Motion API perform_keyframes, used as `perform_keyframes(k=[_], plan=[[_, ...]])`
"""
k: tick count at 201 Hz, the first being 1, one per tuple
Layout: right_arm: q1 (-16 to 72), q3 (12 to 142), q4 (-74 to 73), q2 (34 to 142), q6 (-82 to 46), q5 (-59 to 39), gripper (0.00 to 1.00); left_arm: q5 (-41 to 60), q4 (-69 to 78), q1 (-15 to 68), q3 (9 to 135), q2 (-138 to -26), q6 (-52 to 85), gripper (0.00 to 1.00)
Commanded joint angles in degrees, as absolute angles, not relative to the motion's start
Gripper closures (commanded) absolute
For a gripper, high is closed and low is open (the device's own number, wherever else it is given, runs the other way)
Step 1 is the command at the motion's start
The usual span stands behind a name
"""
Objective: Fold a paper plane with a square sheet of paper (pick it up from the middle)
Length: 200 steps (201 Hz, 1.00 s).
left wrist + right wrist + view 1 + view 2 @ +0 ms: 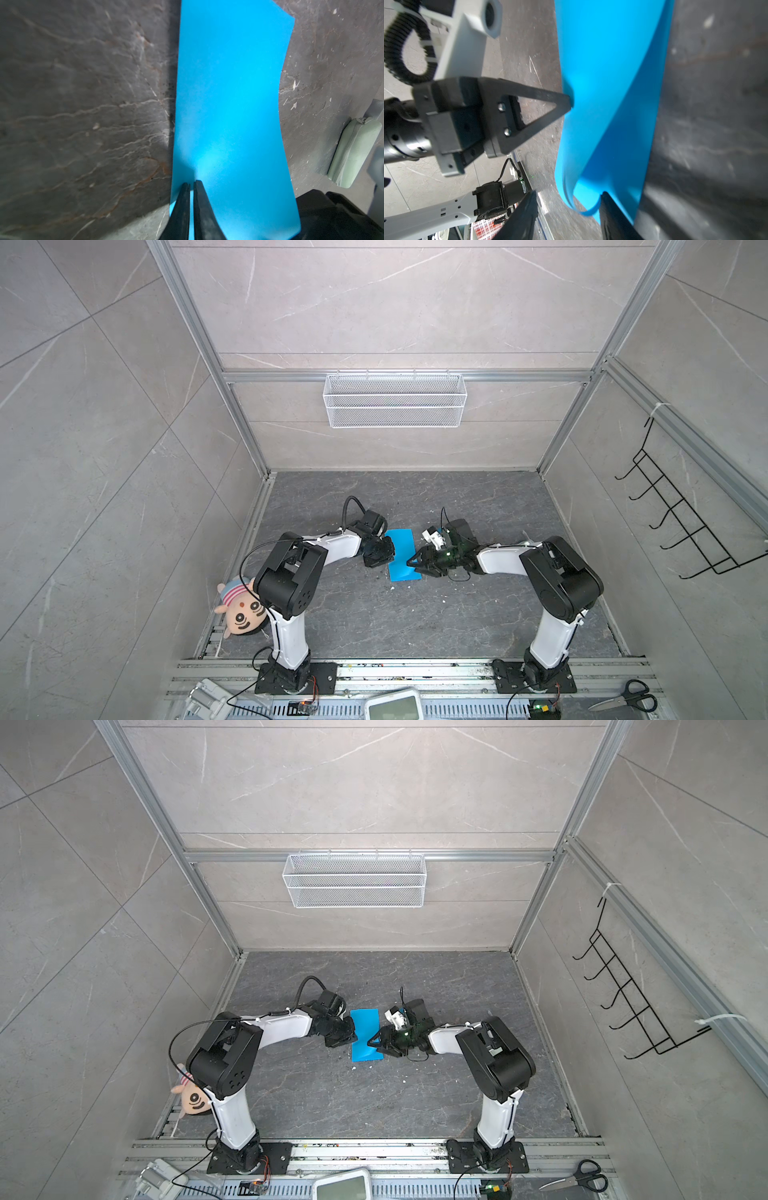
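My left pincer [191, 185] clamped an edge of the square sheet of paper [401, 554]; my right pincer [569, 194] stood apart around its uncreased curl. I judged nearly all folding undone.

no text, label, brand, number or sign can be read anywhere in these views

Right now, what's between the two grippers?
Only the blue paper, as both top views show. The left gripper pinches one edge; the right gripper stands open around the opposite, curled edge.
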<state>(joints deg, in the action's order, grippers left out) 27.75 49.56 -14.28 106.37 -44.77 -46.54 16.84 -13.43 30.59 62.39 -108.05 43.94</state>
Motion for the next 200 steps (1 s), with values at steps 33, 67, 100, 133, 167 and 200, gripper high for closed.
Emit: perform_keyframes(k=[33, 67, 100, 133, 167, 200], plan=[[28.0, 52.9, -16.1, 110.1, -43.5, -46.5, 0.49, 11.1, -19.9, 30.4, 60.1, -113.2, 42.8, 0.88], [27.9, 51.6, -13.8, 109.0, -44.9, -45.5, 0.53, 11.2, -19.9, 30.4, 60.3, -113.1, 42.9, 0.87], [28.0, 48.7, -12.9, 106.9, -48.5, -44.1, 0.63, 11.2, -19.6, 30.4, 60.2, -112.5, 43.1, 0.88], [28.0, 45.9, -15.1, 104.6, -52.3, -43.3, 0.7, 11.2, -19.3, 30.4, 60.0, -112.7, 43.2, 0.87], [28.0, 44.4, -14.5, 102.8, -54.5, -41.8, 0.74, 11.5, -19.1, 30.4, 59.9, -112.8, 43.4, 0.87], [28.1, 44.2, -12.9, 102.5, -55.9, -40.6, 0.79, 11.6, -18.9, 30.4, 59.9, -112.7, 43.4, 0.87]])
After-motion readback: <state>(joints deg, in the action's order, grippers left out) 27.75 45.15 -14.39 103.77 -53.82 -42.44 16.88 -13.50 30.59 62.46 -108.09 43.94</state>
